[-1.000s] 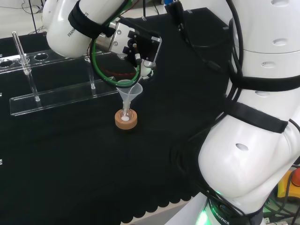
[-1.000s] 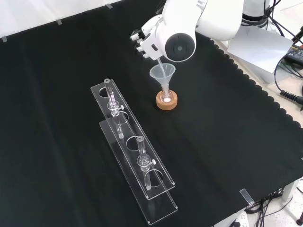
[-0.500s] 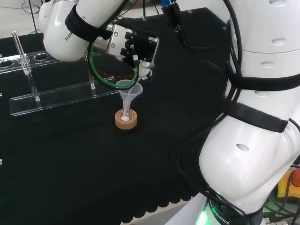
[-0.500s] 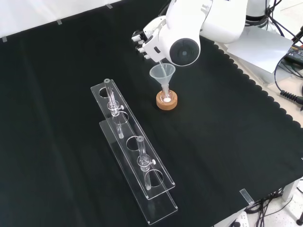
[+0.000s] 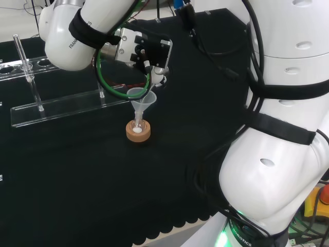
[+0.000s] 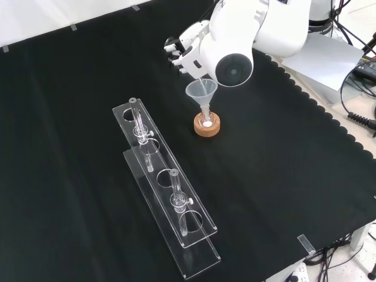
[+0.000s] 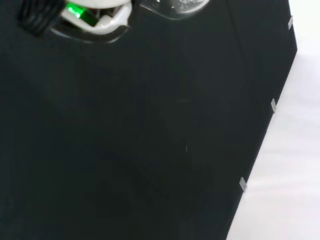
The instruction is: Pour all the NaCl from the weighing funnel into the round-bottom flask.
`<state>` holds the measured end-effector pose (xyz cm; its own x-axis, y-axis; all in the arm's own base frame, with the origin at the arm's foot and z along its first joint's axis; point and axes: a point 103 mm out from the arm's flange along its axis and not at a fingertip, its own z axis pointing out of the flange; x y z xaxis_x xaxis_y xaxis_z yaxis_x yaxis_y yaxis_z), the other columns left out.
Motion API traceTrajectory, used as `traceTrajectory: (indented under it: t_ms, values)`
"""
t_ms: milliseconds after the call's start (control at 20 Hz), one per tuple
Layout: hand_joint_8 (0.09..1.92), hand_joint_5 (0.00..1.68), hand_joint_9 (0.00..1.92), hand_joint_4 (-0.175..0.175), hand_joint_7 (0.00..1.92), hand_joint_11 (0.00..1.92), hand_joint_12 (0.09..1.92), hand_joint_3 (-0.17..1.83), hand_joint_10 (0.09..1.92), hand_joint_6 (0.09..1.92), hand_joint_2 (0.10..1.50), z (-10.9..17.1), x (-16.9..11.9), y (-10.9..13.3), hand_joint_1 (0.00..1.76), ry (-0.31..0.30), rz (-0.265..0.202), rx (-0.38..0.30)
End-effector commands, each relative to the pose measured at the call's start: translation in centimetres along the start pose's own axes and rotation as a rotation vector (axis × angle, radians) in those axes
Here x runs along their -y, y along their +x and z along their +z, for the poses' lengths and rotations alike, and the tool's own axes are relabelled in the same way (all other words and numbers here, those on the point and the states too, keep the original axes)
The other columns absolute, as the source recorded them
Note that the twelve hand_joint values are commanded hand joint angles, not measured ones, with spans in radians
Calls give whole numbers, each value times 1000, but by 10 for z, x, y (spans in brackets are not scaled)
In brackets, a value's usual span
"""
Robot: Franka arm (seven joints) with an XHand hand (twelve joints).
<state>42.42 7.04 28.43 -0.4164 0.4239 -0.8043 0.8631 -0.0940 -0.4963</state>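
A small round-bottom flask (image 5: pixel 137 125) sits on a cork ring (image 5: pixel 138 132) mid-cloth, with a clear funnel (image 5: pixel 142 99) standing in its neck. White powder lies in the flask's bottom (image 6: pixel 207 123). Just above the funnel's rim, the hand (image 5: pixel 152 54) has its fingers curled on a clear weighing funnel (image 6: pixel 200 81), which is tilted with its tip down into the funnel (image 6: pixel 201 93). In the front view the hand (image 6: pixel 181 50) is partly behind the arm's white link with its grey cap (image 6: pixel 234 67). The wrist view catches a clear glass piece (image 7: pixel 175 5) at the picture's edge.
A long clear acrylic rack (image 6: pixel 164 188) with upright glass tubes stands left of the cork ring (image 6: pixel 207 125) in the front view, and behind it in the head view (image 5: pixel 67 103). The cloth's scalloped edge (image 6: pixel 305 100) runs at the front view's right.
The arm's wrist link has swung a little to the right in the front view; the hand has shifted slightly left in the head view, still over the funnel. Flask and ring have not moved.
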Motion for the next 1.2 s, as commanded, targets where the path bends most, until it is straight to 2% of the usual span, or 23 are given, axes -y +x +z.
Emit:
traceTrajectory:
  t_ms: [50,1200]
  values:
    - [559,1121,1166,175,858,886,1042,796,225,1002,657,-4,1,-1,1087,-4,5,21]
    - [556,1124,1169,175,868,887,1041,800,220,999,654,-24,8,4,1088,14,22,138]
